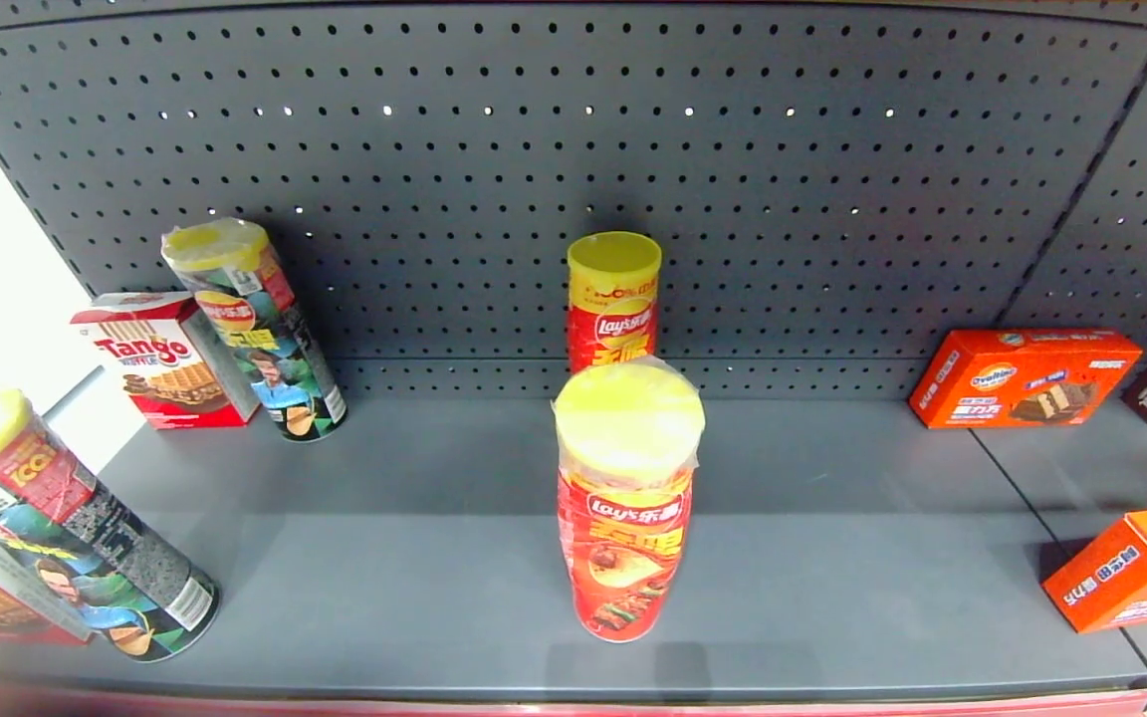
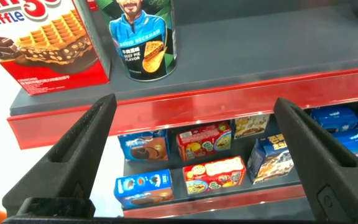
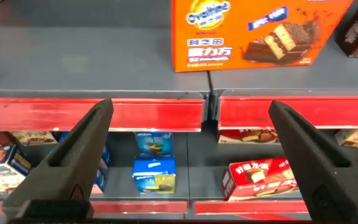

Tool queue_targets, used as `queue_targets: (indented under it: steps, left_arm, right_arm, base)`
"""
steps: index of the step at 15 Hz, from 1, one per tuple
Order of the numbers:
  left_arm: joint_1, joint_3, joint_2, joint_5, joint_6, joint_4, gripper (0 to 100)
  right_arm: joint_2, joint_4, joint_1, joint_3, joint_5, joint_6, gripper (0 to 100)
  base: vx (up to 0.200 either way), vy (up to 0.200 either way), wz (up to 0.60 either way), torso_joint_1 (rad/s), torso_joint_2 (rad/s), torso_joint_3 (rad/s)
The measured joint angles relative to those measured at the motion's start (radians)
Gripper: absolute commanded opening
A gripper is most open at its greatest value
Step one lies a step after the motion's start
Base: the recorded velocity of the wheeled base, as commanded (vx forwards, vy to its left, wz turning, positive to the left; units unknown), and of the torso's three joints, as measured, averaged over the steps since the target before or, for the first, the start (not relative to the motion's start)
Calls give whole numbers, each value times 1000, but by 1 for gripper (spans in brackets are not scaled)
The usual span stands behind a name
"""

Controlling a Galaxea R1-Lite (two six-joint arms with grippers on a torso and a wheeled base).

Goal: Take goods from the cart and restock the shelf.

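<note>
Shop aisle: pegboard-backed shelf [image 1: 832, 538], red price rail [image 3: 148, 114], chip cans [image 1: 623, 518], snack boxes [image 1: 1022, 376] faced outward.

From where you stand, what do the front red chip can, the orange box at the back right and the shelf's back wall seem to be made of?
The front red chip can: likely a cardboard tube with glossy print, its yellow plastic lid under crinkly clear film. The orange box: printed cardboard, slight sheen, sharp folded edges. The back wall: probably painted metal, matte grey, with rows of punched holes.
</note>
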Motion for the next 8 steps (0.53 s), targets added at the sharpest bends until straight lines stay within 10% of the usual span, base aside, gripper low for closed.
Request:
queue_targets:
  steps: [8]
  left_arm:
    - [0,0,0,11,-2,0,100]
  right_arm:
    - [-8,0,2,0,-8,-1,100]
  base:
    - [0,25,0,1,-1,0]
